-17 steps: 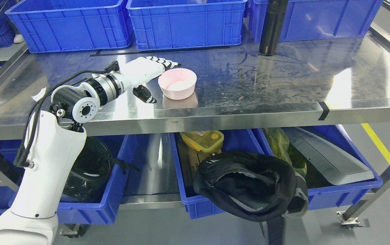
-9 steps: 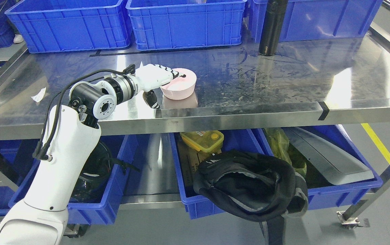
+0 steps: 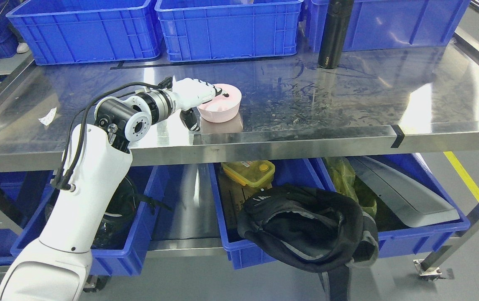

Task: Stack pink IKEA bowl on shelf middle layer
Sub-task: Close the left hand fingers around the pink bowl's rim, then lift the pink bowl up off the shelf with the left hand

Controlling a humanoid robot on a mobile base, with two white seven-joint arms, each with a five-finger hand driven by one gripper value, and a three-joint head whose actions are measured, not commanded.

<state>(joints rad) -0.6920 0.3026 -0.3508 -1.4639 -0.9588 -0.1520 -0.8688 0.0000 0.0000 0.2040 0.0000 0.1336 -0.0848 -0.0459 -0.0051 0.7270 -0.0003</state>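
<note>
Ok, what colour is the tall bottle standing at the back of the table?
Black; the bottle shows clearly in the head view.

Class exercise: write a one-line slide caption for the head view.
Left hand grips the near rim of the pink bowl on the steel shelf, blue crates behind.

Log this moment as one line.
left hand | fingers over rim | round pink plastic bowl | on steel shelf | not lifted

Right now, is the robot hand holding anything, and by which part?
The left robot hand grips the pink bowl at its left rim, fingers hooked over the edge and thumb outside the wall. The bowl sits on the steel shelf.
</note>
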